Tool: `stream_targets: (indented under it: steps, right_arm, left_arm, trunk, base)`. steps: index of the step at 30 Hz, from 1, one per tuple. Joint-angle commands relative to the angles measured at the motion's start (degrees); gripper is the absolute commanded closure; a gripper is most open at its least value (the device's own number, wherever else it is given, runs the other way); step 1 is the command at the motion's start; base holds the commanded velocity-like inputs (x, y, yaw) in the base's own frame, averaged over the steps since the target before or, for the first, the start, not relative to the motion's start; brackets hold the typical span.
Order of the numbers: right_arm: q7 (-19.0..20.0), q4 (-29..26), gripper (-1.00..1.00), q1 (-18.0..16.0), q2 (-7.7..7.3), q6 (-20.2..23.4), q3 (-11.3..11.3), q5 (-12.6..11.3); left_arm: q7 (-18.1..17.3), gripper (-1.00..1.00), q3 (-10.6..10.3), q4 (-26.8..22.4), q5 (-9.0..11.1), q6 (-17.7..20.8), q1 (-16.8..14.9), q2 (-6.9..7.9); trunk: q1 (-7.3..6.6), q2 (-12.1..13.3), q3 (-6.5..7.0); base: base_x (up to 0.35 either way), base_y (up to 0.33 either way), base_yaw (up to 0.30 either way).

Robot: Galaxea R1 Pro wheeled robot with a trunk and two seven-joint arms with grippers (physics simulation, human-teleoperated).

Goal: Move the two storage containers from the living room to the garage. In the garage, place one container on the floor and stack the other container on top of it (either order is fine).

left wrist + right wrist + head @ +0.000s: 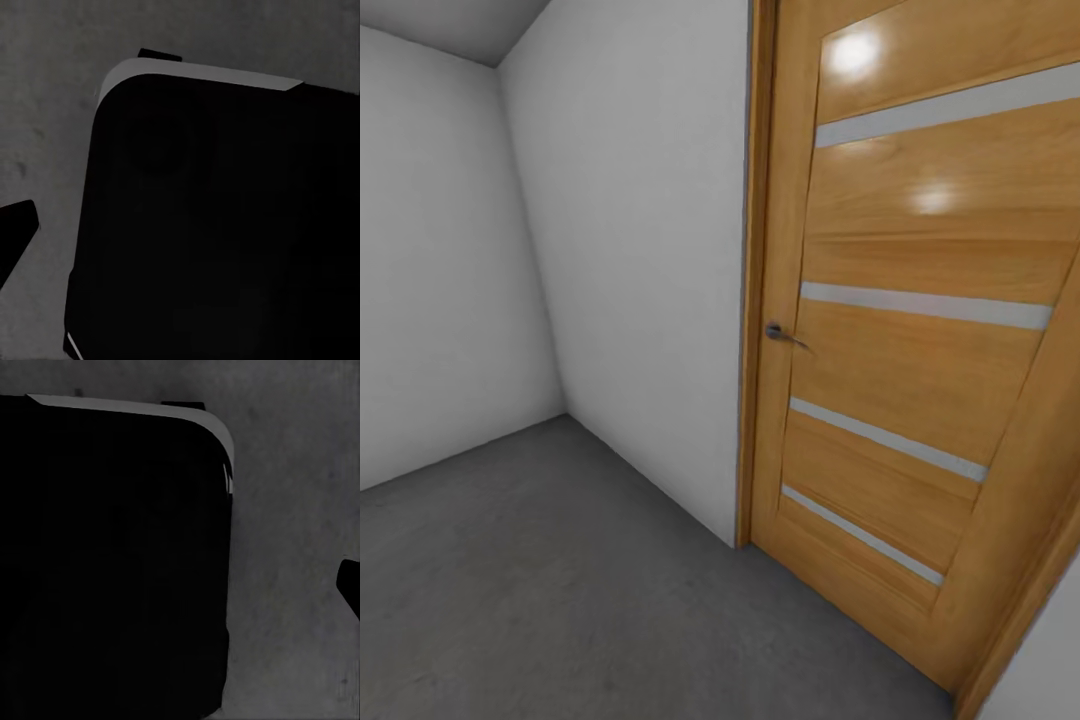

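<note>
I face a closed wooden door [900, 330] with a metal handle [782, 334], set in white walls [640, 250] above the grey concrete floor [540, 590]. I cannot tell either gripper's opening.

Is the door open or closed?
Closed. The door sits flat in its frame beside the wall, with no gap showing.

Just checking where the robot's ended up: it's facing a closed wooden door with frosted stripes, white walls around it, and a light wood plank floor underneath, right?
Not quite: the floor is dark grey speckled concrete, not light wood planks, as the head view shows. The rest holds: a closed wooden door with pale horizontal stripes, and white walls beside it.
</note>
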Motion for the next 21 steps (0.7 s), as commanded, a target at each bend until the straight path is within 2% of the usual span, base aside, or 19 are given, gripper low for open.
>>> stream_targets:
  steps: [1,13,21]
  right_arm:
    - [0.0,0.0,-1.00,0.0,0.01,-0.2,0.0,0.1]
    - [0.0,0.0,-1.00,0.0,-0.07,-0.2,0.0,0.1]
    - [0.0,0.0,-1.00,0.0,0.11,-0.2,0.0,0.1]
  left_arm:
    - [0.0,-1.00,0.1,0.0,0.3,-0.1,0.0,-0.02]
    - [0.0,-1.00,0.2,0.0,0.3,-0.1,0.0,-0.02]
    - [0.0,-1.00,0.2,0.0,0.2,-0.3,0.0,0.05]
  trunk:
    - [0.04,0.0,-0.04]
    - [0.04,0.0,-0.04]
    - [0.04,0.0,-0.04]
  base:
    - [0.324,0.138,0.000]
    - [0.324,0.138,-0.009]
    - [0.324,0.138,-0.220]
